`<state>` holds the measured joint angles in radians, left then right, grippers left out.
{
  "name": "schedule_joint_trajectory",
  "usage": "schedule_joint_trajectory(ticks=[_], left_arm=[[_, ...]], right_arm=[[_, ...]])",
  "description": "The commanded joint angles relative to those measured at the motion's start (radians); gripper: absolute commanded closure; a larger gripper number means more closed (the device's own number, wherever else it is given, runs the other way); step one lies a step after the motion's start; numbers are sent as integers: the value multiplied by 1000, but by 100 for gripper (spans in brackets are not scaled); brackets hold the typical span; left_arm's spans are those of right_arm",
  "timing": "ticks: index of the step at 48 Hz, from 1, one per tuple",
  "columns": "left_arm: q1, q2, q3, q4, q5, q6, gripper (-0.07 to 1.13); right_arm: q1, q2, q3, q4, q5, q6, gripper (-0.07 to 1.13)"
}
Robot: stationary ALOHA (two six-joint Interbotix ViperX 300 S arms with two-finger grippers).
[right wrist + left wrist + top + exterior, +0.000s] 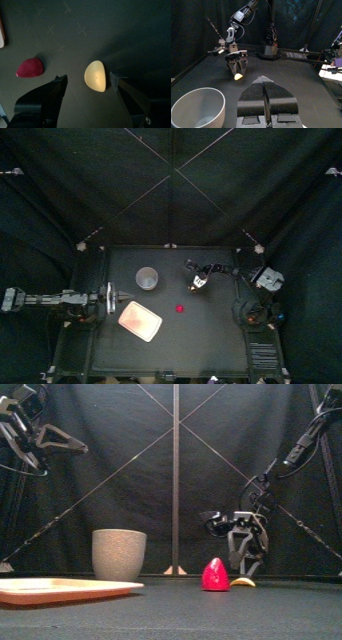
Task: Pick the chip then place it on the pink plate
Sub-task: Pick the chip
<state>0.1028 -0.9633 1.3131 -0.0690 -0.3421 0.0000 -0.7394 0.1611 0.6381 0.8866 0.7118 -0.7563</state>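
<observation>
Chip (pixel 96 75) – pale yellow – flat on the table (pixel 267 609), between the spread jaws of the right gripper (pixel 249 570), ungrasped, red toy (pixel 29 67) beside it, pink plate (pixel 54 589) and grey cup (pixel 118 554) well apart – left gripper (pixel 264 80) closed, empty.

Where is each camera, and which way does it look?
Top: high above, looking down at table; left arm, right arm show.
Front: table's front edge, looking level at grey cup; right gripper shows.
Left wrist: on left arm, faces right gripper; own shut jaws show.
Right wrist: looks down at chip between own open jaws.
Front and both wrists share the chip.
</observation>
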Motion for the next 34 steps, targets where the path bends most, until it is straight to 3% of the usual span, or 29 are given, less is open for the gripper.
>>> schedule_joint_trajectory(ticks=[1,19,34], left_arm=[[3,5,-9,-3,-9,0,101],[3,5,-2,-3,-9,0,101],[3,5,0,-3,-9,-2,101]], right_arm=[[6,-14,-23,5,5,0,13],[34,3,-25,-23,15,2,57],[69,3,-26,-52,-6,0,67]])
